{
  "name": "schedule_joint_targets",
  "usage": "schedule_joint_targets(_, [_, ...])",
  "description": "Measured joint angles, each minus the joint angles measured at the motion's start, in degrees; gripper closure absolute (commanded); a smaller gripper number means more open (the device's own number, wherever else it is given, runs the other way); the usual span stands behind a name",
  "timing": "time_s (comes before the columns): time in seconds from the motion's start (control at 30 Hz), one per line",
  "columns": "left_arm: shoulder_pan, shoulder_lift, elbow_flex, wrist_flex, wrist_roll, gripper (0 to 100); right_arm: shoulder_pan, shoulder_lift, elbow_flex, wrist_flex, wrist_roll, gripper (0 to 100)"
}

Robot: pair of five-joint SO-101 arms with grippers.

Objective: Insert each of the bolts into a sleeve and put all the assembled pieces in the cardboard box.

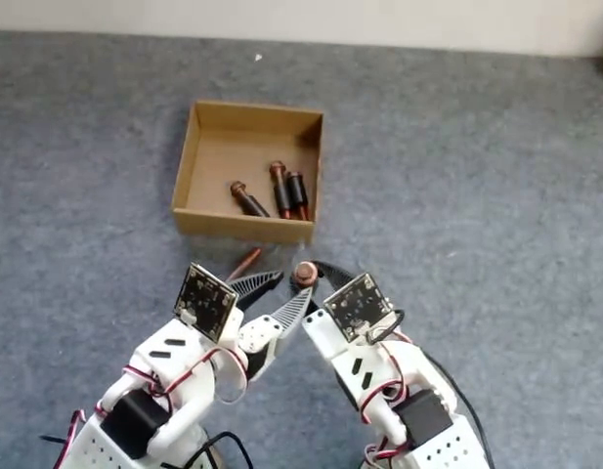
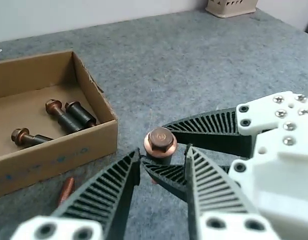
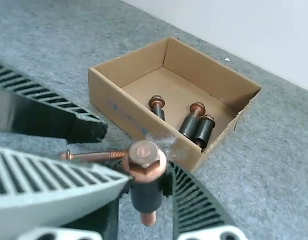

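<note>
Right claw point(image 3: 151, 181) was clamped on the sleeve point(image 3: 144, 193) of an upright bolt point(image 3: 144, 157), near the cardboard box point(image 3: 125, 109); left claw point(image 2: 162, 156) gaped beside it. Stiff, smooth metal, probably slippery: the sleeve's middle suited holding.

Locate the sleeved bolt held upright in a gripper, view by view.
High view: sleeved bolt, just outside the cardboard box's near wall.
Left wrist view: bolt head up, off the box's near corner.
Right wrist view: bolt in the right gripper, box behind.
Shared landmark: cardboard box.
</note>
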Motion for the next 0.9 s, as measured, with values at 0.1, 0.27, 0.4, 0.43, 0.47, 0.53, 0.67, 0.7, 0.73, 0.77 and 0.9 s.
schedule_joint_targets(0.1, [0.09, -0.09, -0.53, 0.97, 0.0, 100, -0.09, 0.0, 0.0, 0.0, 0.0, 99.5])
schedule_joint_targets(0.27, [-2.29, 0.35, -2.64, 1.85, -0.09, 100, 1.85, 0.0, 0.0, 0.0, 0.0, 99.5])
schedule_joint_targets(0.4, [-6.95, 0.35, -4.92, 1.85, -0.09, 99, 2.81, 0.0, 0.0, 0.0, 0.0, 99.5])
schedule_joint_targets(0.43, [-7.91, 0.35, -5.19, 1.85, -0.09, 99, 2.9, 0.0, 0.0, 0.0, 0.0, 99.5])
schedule_joint_targets(0.47, [-8.97, 0.35, -5.27, 1.85, -0.09, 99, 2.9, 0.0, 0.0, 0.0, 0.0, 99.5])
schedule_joint_targets(0.53, [-11.6, 0.35, -5.36, 1.85, -0.09, 99, 2.99, 0.0, 0.0, 0.0, -0.09, 99.5])
schedule_joint_targets(0.67, [-19.16, 0.35, -5.36, 3.6, -0.09, 99, 5.19, 0.0, 0.0, 0.0, -3.6, 99.5])
schedule_joint_targets(0.7, [-21.1, 0.35, -5.36, 4.48, -0.09, 99, 5.89, 0.0, 0.0, 0.0, -4.22, 99.5])
schedule_joint_targets(0.73, [-22.86, 0.35, -5.36, 5.45, -0.09, 99, 6.59, 0.0, 0.0, 0.09, -4.57, 99.5])
schedule_joint_targets(0.77, [-24.62, 0.35, -5.36, 6.68, -0.09, 99, 7.12, 0.0, 0.0, 0.79, -4.92, 99.5])
schedule_joint_targets(0.9, [-30.15, 0.35, -5.36, 12.57, -0.09, 99, 7.91, 0.0, -0.53, 4.84, -7.03, 99.5])
